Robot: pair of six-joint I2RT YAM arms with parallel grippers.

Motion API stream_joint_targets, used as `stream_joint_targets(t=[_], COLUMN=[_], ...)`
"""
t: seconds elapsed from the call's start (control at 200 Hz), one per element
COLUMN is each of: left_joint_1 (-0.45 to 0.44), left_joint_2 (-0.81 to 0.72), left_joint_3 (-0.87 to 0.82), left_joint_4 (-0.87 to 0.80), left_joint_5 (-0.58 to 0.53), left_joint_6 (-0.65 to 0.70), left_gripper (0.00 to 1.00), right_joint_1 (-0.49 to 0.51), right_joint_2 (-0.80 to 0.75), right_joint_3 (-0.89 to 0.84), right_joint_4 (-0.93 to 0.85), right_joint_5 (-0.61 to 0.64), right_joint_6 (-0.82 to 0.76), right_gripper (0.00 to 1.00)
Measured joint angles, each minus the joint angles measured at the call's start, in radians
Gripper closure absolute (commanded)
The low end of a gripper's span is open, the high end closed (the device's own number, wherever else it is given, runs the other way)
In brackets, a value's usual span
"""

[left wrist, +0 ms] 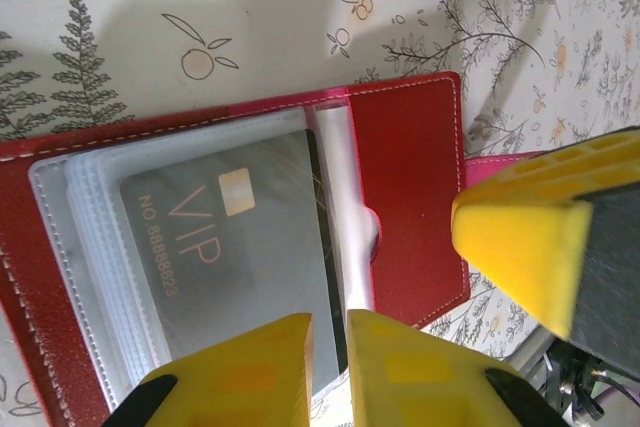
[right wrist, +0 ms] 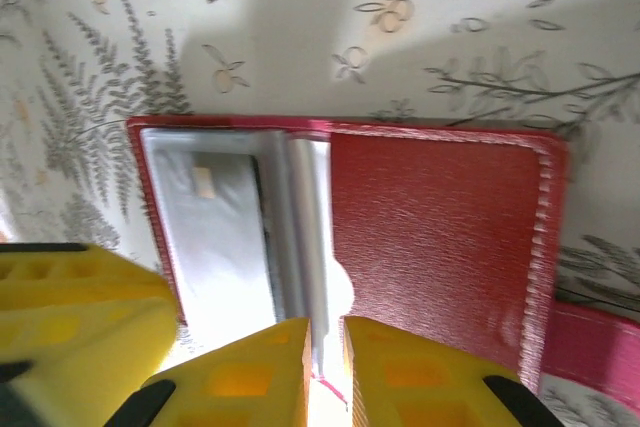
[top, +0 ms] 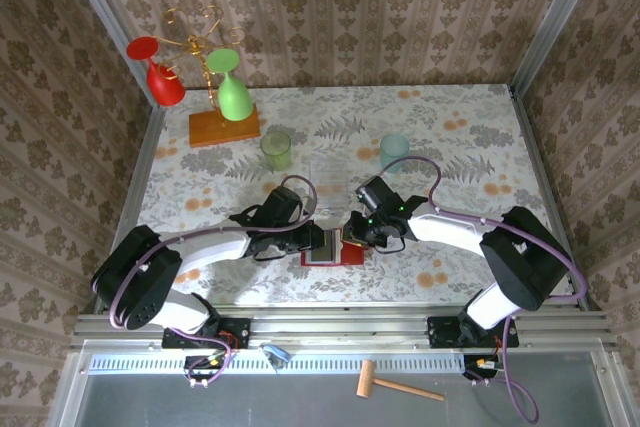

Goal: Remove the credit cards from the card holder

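The red card holder lies open on the floral table between my two grippers. In the left wrist view its red flap sits beside clear plastic pockets holding a grey VIP credit card. My left gripper is nearly shut, with that card's dark inner edge in the slit between its fingers. In the right wrist view the card holder shows the same card. My right gripper is slightly open over the raised edge of a clear pocket. The two grippers almost touch over the holder.
Behind the holder stand a clear plastic box, a green cup and a pale blue cup. A wooden stand with a red and a green glass is at the back left. A wooden mallet lies on the near ledge.
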Motion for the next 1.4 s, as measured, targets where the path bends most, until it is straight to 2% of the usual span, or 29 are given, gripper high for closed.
stream_joint_targets(t=[0.625, 1.4], left_joint_1=[0.0, 0.002], left_joint_2=[0.01, -0.006], left_joint_3=[0.0, -0.001], left_joint_4=[0.007, -0.096], left_joint_5=[0.005, -0.06], left_joint_6=[-0.019, -0.014], left_gripper=[0.86, 0.88], right_joint_1=[0.0, 0.016], right_joint_2=[0.144, 0.148], right_joint_3=[0.033, 0.074], right_joint_4=[0.049, 0.039], right_joint_5=[-0.033, -0.048], right_joint_6=[0.01, -0.003], right_gripper=[0.83, 0.83])
